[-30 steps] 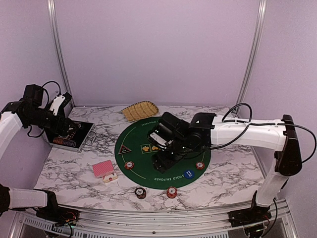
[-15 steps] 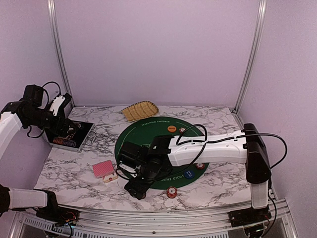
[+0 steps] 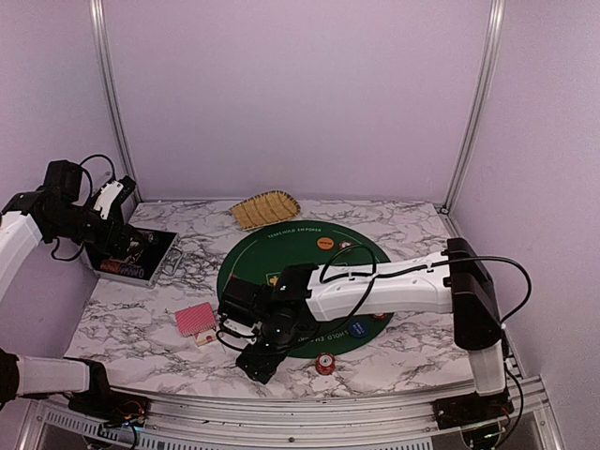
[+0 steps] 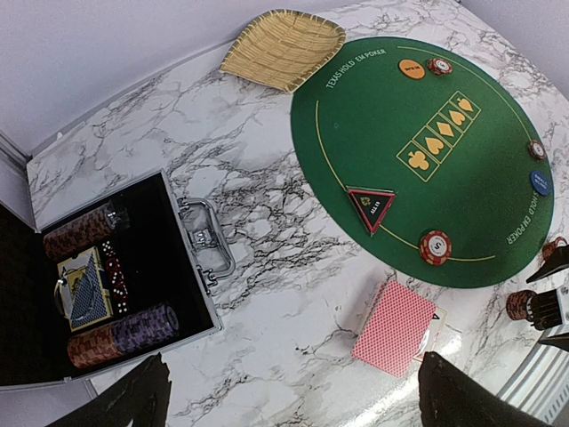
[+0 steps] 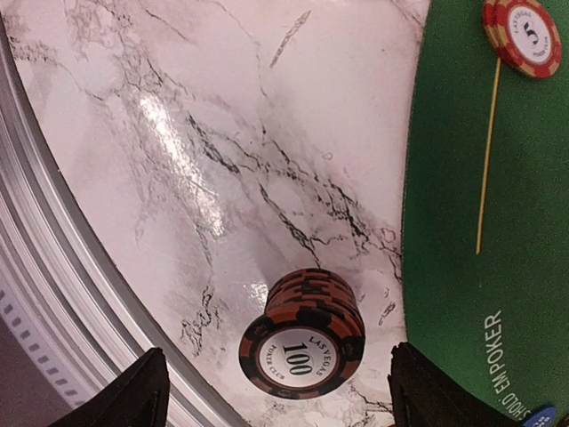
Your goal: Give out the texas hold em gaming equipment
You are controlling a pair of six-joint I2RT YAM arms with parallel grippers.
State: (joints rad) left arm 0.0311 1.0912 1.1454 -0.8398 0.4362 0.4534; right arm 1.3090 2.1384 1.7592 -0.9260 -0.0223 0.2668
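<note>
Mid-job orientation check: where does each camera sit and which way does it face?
Top external: above and behind the bases, looking down at the table and green mat; left arm and right arm show.
Left wrist: high over the left side, looking down on the open black case, cards and mat; own fingers at bottom edge.
Right wrist: low over the near edge, looking down at the dark chip stack between its fingers.
Shared: both wrist views show the red striped chip and that stack.
</note>
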